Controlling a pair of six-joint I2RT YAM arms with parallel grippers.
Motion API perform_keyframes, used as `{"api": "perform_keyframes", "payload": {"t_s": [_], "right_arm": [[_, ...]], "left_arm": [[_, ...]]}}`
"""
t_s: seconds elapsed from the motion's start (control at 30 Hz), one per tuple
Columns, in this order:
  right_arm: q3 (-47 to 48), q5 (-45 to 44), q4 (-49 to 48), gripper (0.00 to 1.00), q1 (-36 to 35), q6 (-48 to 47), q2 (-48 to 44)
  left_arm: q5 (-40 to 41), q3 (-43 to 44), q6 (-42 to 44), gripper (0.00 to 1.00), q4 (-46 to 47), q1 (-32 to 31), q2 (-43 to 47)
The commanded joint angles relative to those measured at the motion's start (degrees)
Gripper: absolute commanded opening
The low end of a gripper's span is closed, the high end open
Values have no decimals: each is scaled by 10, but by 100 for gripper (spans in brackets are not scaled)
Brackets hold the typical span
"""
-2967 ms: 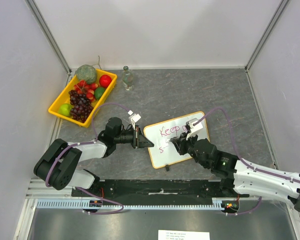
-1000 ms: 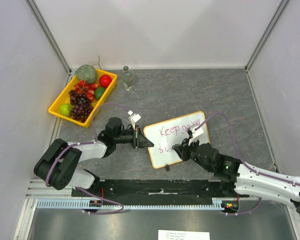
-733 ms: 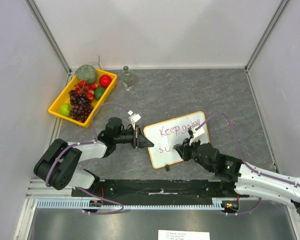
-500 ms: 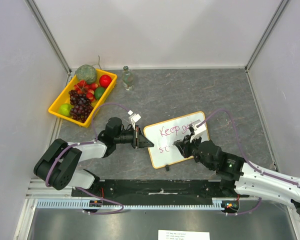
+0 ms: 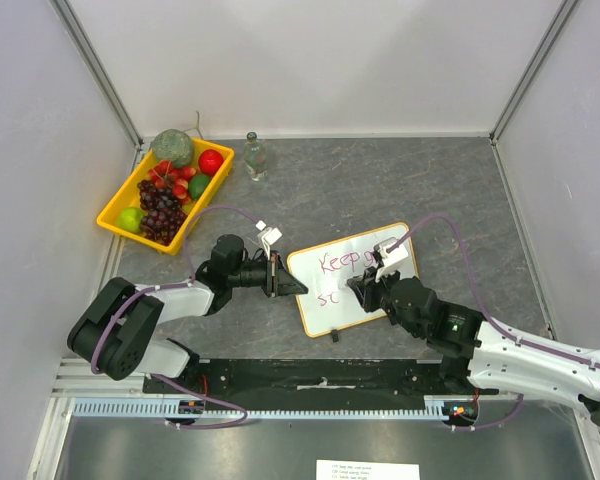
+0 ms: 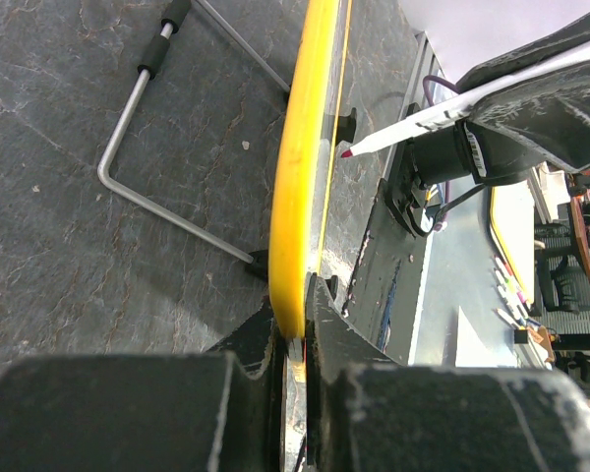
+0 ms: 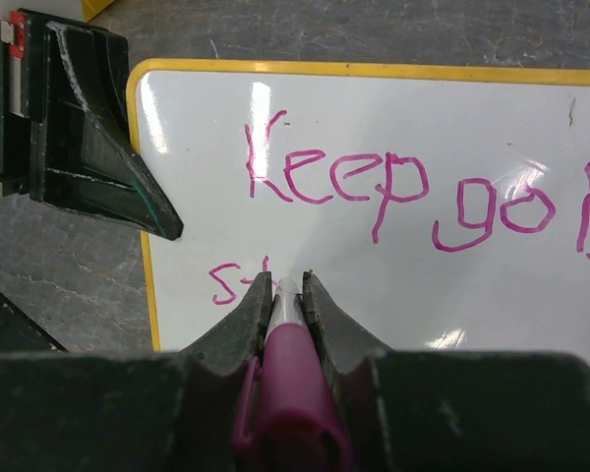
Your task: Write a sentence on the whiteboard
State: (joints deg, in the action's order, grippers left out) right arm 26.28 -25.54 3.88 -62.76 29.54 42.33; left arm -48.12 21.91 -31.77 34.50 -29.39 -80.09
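Right hand point(image 7: 287, 287) grips pink marker point(image 7: 291, 393) over glossy whiteboard point(image 7: 492, 305).

yellow-framed whiteboard point(image 5: 352, 277) flat on table, pink "Keep go…" written

whiteboard point(image 7: 492, 295) | line 1, pink ink: "Keep goi", cut off at frame edge | line 2: probably "st"

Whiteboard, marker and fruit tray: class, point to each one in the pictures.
whiteboard point(image 7: 492, 295), right wrist view, bare white writing surface.
marker point(image 7: 291, 379), right wrist view, pink barrel between the jaws.
fruit tray point(image 5: 136, 237), top external view, yellow near rim.
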Motion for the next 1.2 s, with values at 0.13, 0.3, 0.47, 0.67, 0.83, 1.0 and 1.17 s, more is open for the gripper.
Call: {"api": "perform_keyframes", "payload": {"t_s": [0.13,0.3,0.47,0.67,0.83,1.0,1.17], "right_arm": [[-35,-24,-19,0,2,13,-4],[-45,-23,-30,0,3,19,-15],[-39,-28,-30,0,2,15,-25],[-26,-38,-34,0,3,13,-14],[-26,-45,-34,0,2,10,-5],[-36,-51,-52,0,2,19,-9],[-40,-53,-56,0,2,19,-12]], "left_arm": [[67,-6,78,2,-51,-1,-11],[67,-6,78,2,-51,-1,-9],[67,-6,78,2,-52,-1,-9],[69,-7,78,2,-51,-1,-8],[68,-7,78,2,-53,-1,-7],[67,-6,78,2,-52,-1,-8],[68,-6,78,2,-53,-1,-9]]}}
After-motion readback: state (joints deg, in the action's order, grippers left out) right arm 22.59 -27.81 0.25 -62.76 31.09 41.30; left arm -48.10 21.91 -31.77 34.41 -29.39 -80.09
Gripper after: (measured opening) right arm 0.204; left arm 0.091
